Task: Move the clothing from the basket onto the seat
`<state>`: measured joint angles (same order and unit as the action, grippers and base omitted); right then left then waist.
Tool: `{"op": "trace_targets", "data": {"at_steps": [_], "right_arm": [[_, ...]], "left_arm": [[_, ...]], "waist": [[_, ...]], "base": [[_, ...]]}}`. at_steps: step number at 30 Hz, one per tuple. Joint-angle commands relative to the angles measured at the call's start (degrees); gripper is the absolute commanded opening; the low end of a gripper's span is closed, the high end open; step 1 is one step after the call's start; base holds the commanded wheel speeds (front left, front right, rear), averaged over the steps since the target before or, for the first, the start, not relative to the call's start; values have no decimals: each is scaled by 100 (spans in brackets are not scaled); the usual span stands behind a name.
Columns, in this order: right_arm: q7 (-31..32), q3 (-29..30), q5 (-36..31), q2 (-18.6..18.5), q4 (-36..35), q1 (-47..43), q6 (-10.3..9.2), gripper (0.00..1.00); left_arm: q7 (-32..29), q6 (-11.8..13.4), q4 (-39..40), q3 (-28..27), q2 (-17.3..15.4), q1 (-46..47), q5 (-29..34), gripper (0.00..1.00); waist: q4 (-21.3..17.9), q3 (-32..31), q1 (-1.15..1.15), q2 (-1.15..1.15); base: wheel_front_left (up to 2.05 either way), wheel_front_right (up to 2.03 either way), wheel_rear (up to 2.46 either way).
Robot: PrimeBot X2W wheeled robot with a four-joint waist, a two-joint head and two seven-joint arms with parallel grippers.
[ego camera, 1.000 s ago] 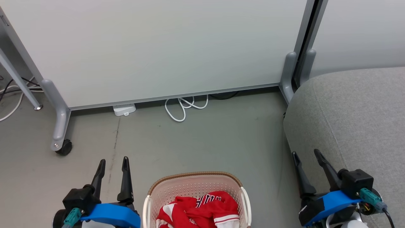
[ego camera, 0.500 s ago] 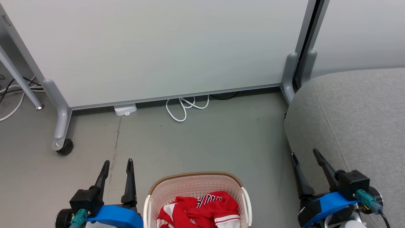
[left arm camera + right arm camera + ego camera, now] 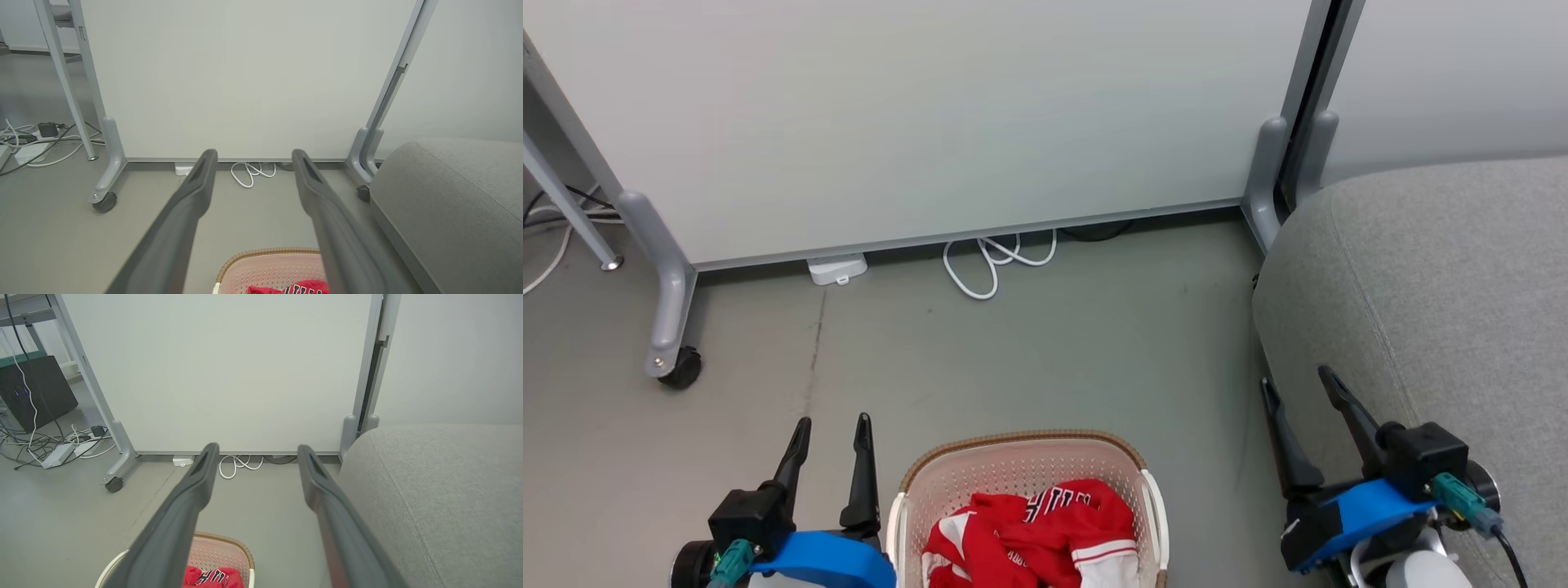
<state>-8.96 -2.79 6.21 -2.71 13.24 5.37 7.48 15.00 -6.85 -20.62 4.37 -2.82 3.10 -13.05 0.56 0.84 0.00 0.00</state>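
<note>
The clothing (image 3: 1029, 535) is lying bunched in the basket (image 3: 1021, 439), which is sitting on the floor (image 3: 1045, 351) at 6 o'clock in the head view, between the two arms. The seat (image 3: 1437, 286) is filling the 3 o'clock side, with a strip of floor lying between it and the basket. The left claw (image 3: 833, 419) is hanging at 7 o'clock, just beside the basket, fingers standing apart and gripping nothing. The right claw (image 3: 1294, 376) is hanging at 4 o'clock, in front of the seat's rounded edge, likewise spread and empty.

Nothing is being lifted yet, so the step in hand is looking like the first reach into the basket. To do it well, I would be bringing one claw down over the rim from above, aiming for the raised fold at the middle of the heap, and closing on a thick bunch so the soft fabric is not slipping out. The left claw is looking the better choice, being nearer the basket. Lifting clear of the rim before swinging toward 3 o'clock should be keeping the light basket from tipping or dragging.

The bottom edge of the head view is cutting off the near part of the basket and heap, so I cannot tell how many garments are lying there. The dark lettering is showing only in part. In both wrist views the fingers are covering much of the basket.
</note>
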Motion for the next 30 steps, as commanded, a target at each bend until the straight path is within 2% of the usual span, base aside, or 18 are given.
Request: {"op": "trace_targets", "data": {"at_steps": [1, 8, 16, 21, 30], "right_arm": [[4, -55, 41, -31, -64, 173, 3, 100], [-14, -254, -77, -30, -322, 694, 3, 100], [-164, -529, 22, -28, -393, 1311, 3, 100], [-288, -694, 116, -26, -352, 1578, 3, 100], [-480, -1011, 333, -23, -433, 2000, 3, 100]], "left_arm": [[28, 6, -43, 2, -21, 78, 33, 100], [-142, -33, -445, 241, -94, 607, 64, 100], [-377, -63, -1087, 783, -290, 1369, 13, 100], [-455, -66, -1535, 1419, -477, 1814, -94, 100], [-670, -65, -2362, 2564, -1059, 2594, -297, 100]], "waist": [[-103, 194, 0, 0], [-380, 1078, 0, 0], [-844, 2025, 0, 0], [-1157, 2531, 0, 0], [-1723, 3369, 0, 0]], "base": [[0, 0, 0], [0, 0, 0], [0, 0, 0], [0, 0, 0], [0, 0, 0]]}}
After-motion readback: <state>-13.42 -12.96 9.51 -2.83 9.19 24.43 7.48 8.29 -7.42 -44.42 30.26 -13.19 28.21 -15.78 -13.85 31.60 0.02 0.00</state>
